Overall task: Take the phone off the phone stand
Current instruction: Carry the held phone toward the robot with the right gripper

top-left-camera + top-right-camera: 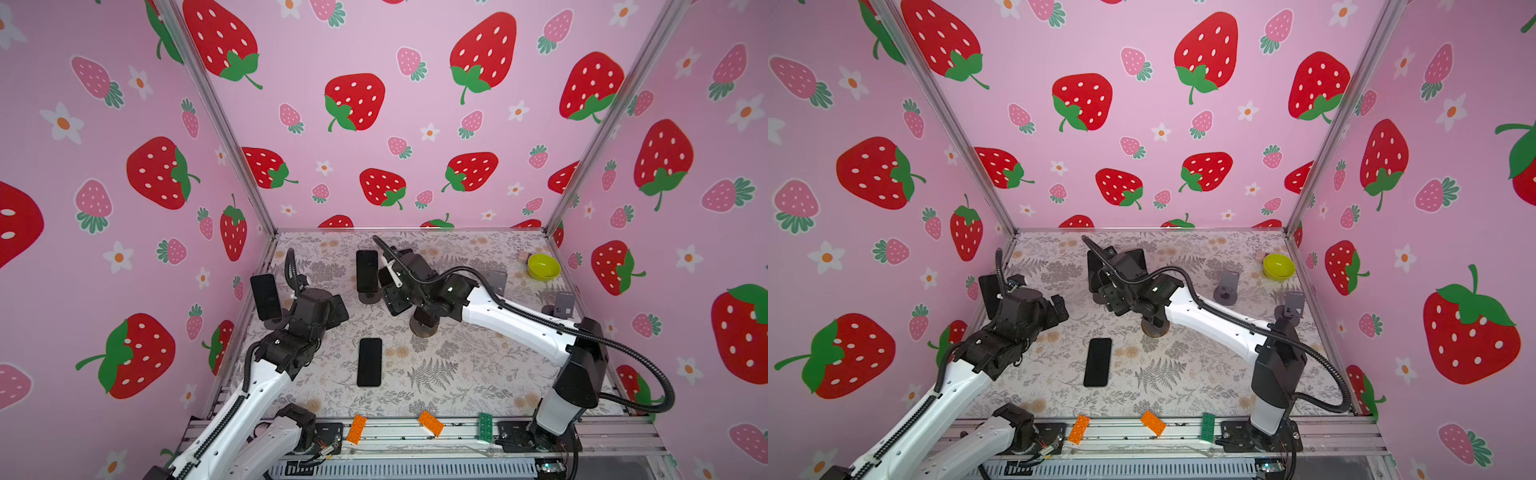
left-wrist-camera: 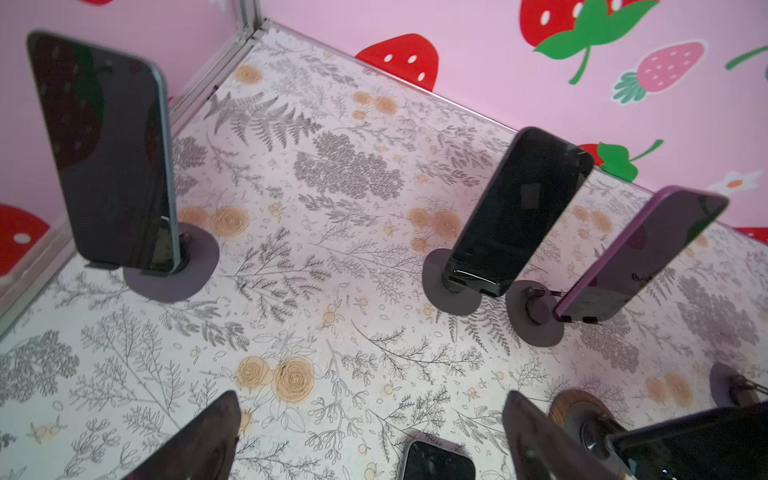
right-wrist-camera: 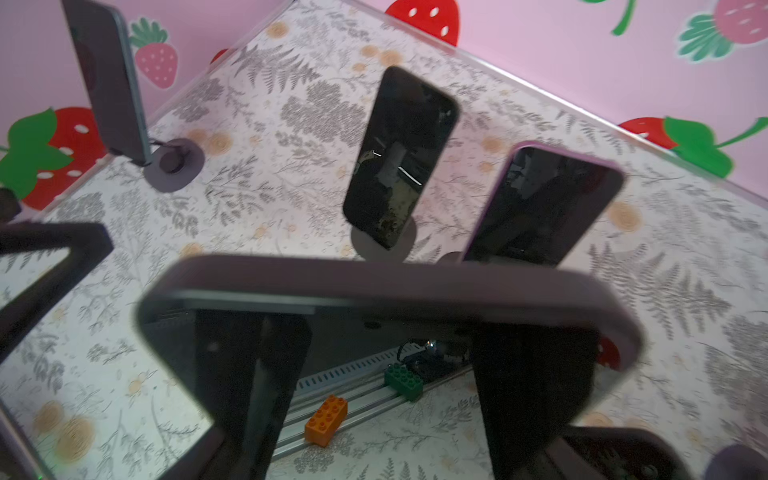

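Observation:
My right gripper (image 3: 390,332) is shut on a black phone (image 3: 374,286), whose dark screen fills the right wrist view. In both top views that gripper (image 1: 395,293) (image 1: 1115,297) hangs just left of a brown-based phone stand (image 1: 424,329) (image 1: 1155,328). Whether the phone still touches the stand is hidden by the arm. My left gripper (image 2: 370,399) (image 1: 338,309) is open and holds nothing. It hovers over the table near a black phone (image 1: 369,362) (image 2: 436,461) lying flat.
Other phones stand on grey stands: one at the left wall (image 1: 266,296), one at the back centre (image 1: 367,271), and a purple-cased one (image 2: 640,257). Two empty grey stands (image 1: 496,280) (image 1: 563,305) and a green bowl (image 1: 543,267) are at the right. Toy bricks (image 1: 356,429) lie on the front rail.

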Available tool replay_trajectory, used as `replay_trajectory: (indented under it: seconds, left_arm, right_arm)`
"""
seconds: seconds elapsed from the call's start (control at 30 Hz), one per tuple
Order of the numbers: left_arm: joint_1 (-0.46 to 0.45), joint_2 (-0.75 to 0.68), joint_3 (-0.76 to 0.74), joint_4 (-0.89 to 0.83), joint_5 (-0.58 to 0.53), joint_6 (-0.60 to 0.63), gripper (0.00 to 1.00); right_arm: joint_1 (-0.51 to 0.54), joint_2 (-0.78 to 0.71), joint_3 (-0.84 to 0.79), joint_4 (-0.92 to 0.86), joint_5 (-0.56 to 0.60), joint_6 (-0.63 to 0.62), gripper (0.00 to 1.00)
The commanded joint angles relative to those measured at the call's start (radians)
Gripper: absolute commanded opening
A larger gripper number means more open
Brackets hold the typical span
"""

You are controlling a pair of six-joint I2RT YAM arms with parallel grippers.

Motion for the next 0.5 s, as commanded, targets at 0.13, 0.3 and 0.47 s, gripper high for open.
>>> replay_trajectory:
  seconds: [0.13,0.3,0.47]
  left_arm:
    - [0.061,-0.051,0.012,-0.04,0.056,-0.034,0.99]
    - [0.061,-0.032,0.018,-0.041,0.088,-0.034,0.99]
    - [0.061,-0.01,-0.006,-0.023,0.125,-0.075,0.99]
  right_arm:
    - [0.06,0.026,-0.096,0.066,-0.06,0.175,0.69]
    - [0.064,0.048,-0.165,0.037,-0.118,0.301,0.69]
    - [0.075,0.093,-0.189,-0.026,-0.106,0.334,0.69]
